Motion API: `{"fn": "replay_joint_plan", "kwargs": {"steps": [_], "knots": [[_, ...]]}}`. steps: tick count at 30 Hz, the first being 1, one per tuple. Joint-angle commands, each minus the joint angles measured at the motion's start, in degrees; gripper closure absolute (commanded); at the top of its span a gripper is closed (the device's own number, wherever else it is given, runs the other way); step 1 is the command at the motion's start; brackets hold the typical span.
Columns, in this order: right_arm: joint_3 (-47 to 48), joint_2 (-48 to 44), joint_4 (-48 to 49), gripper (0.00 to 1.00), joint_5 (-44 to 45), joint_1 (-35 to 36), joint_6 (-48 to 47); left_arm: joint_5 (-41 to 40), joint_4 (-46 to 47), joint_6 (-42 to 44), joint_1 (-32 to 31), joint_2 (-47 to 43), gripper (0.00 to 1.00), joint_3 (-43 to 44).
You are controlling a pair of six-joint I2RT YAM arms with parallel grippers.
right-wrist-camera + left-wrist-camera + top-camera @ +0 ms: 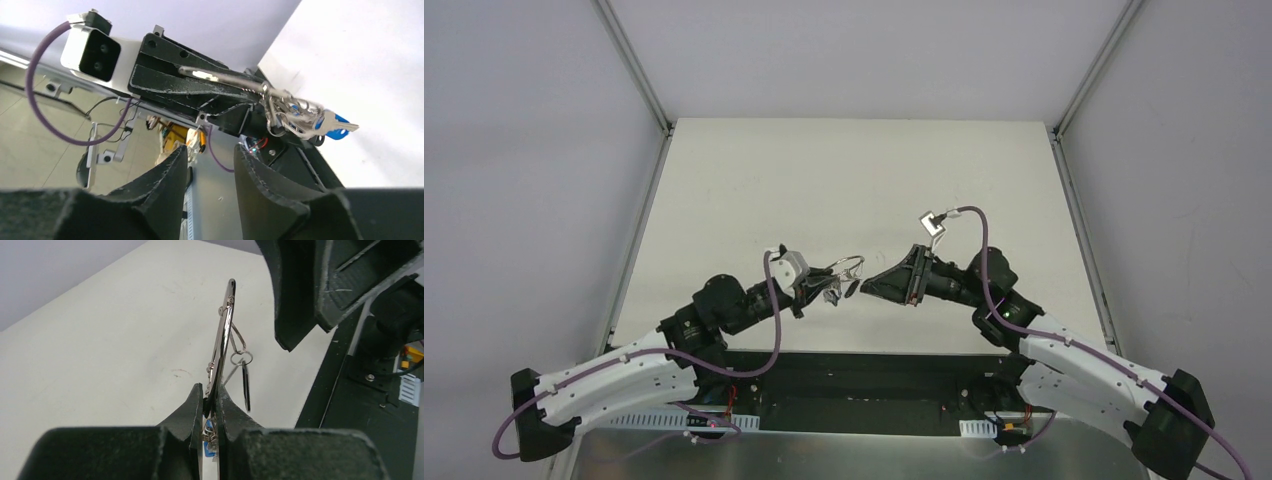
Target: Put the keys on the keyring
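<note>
My left gripper [830, 277] is shut on the keyring [851, 265], a thin silver ring held above the table. In the left wrist view the ring [223, 337] stands edge-on between the shut fingers [196, 405]. A small ring and a dark key [246, 387] hang beside it, and a blue key head [210, 429] shows low between the jaws. In the right wrist view a bunch of silver keys [292, 117] with the blue-headed key [338, 125] hangs from the ring [225, 78]. My right gripper [865, 287] is open and empty, its tips close to the ring; its fingers [172, 170] stand apart.
The white table [824, 180] lies under both grippers, with grey walls on three sides. The black base plate [854, 370] and the arm mounts run along the near edge. The right gripper's black fingers [300, 290] fill the upper right of the left wrist view.
</note>
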Motion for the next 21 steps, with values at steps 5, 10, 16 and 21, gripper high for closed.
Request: {"fn": "replay_joint_plan", "kwargs": {"steps": [5, 10, 16, 21], "knots": [[-2.07, -7.25, -14.78, 0.51, 13.89, -1.83, -5.13, -13.84, -0.82, -0.11, -0.10, 11.20, 1.00, 8.00], [-2.55, -10.93, -23.10, 0.48, 24.36, -1.78, -6.56, -19.31, -3.89, 0.05, 0.00, 19.73, 1.00, 12.66], [-3.73, -13.25, -26.56, 0.48, 29.35, -1.83, -6.66, -19.51, -7.14, -0.35, 2.23, 31.76, 1.00, 19.40], [-4.89, -12.69, -26.96, 0.48, 29.05, -1.83, -5.94, -16.81, -6.00, -0.34, 5.45, 39.55, 1.00, 22.59]]}}
